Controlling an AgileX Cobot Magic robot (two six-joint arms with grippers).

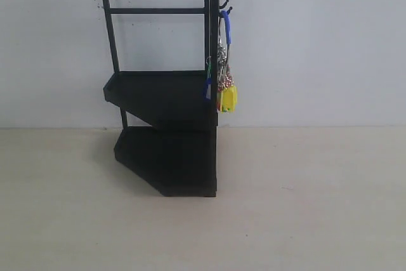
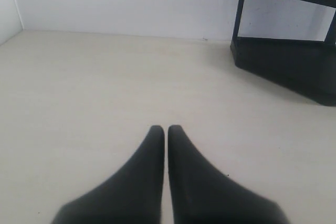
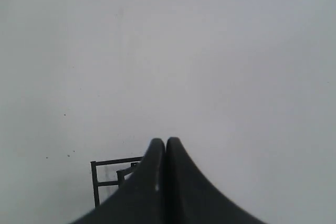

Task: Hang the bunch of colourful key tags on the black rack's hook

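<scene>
As seen from the exterior view, the colourful key tag bunch (image 1: 222, 71) hangs off a side hook (image 1: 226, 6) at the top right of the black rack (image 1: 158, 93), clear of the table (image 1: 304, 207). Its blue sleeve (image 1: 226, 26) sits on the big ring just under the hook. Small silver rings cluster below that. A yellow tag (image 1: 228, 98) is lowest and in front, with a blue piece (image 1: 207, 89) beside it against the rack's upright. The other tags are too small to sort. Upper tray (image 1: 152, 87) and lower tray (image 1: 168, 160) read as solid black; I can't tell their contents.

Left wrist view: left gripper (image 2: 166, 129) is over bare table with its jaws pressed together, gripping nothing. The rack's lower tier is off to one side.

Right wrist view: right gripper (image 3: 165, 142) has its jaws closed tip to tip with nothing between them, facing the white wall (image 3: 210, 51). The rack's top bars show behind it.
</scene>
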